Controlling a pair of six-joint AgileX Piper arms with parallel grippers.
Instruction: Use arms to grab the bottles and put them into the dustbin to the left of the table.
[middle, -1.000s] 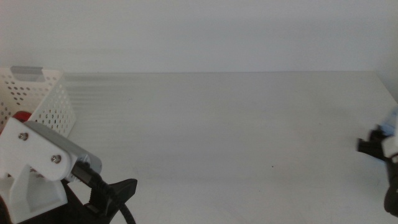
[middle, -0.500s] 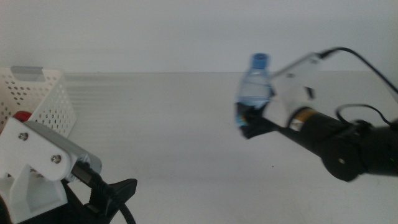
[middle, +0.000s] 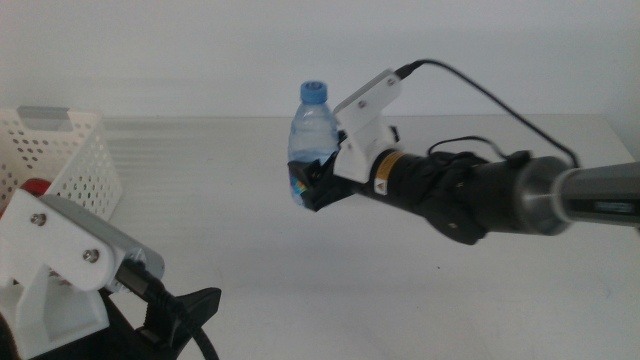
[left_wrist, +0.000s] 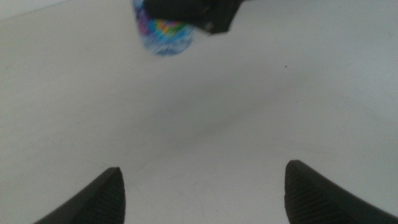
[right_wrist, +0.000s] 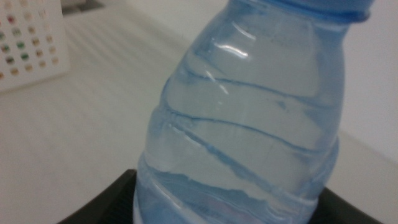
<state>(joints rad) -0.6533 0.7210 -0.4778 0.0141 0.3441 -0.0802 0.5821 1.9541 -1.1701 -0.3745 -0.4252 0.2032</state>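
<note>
A small clear water bottle (middle: 311, 130) with a blue cap hangs upright above the table (middle: 420, 310), with my right gripper (middle: 312, 188) shut on its lower body. In the right wrist view the bottle (right_wrist: 249, 118) fills the picture, and the dark jaws press on both sides of its base. The white perforated dustbin (middle: 70, 155) stands at the far left, well away from the bottle, with a red can (middle: 35, 187) showing inside it. My left arm (middle: 55, 265) waits at the bottom left. Its gripper (left_wrist: 205, 196) is open over bare table and sees the bottle (left_wrist: 163, 34) ahead.
The right arm's dark barrel (middle: 480, 195) and its cable stretch in from the right over the middle of the table. The dustbin wall (right_wrist: 28, 37) shows far off in the right wrist view.
The right arm has swept in from the right edge with the bottle in its jaws and keeps moving left over the table. The left arm has not moved.
</note>
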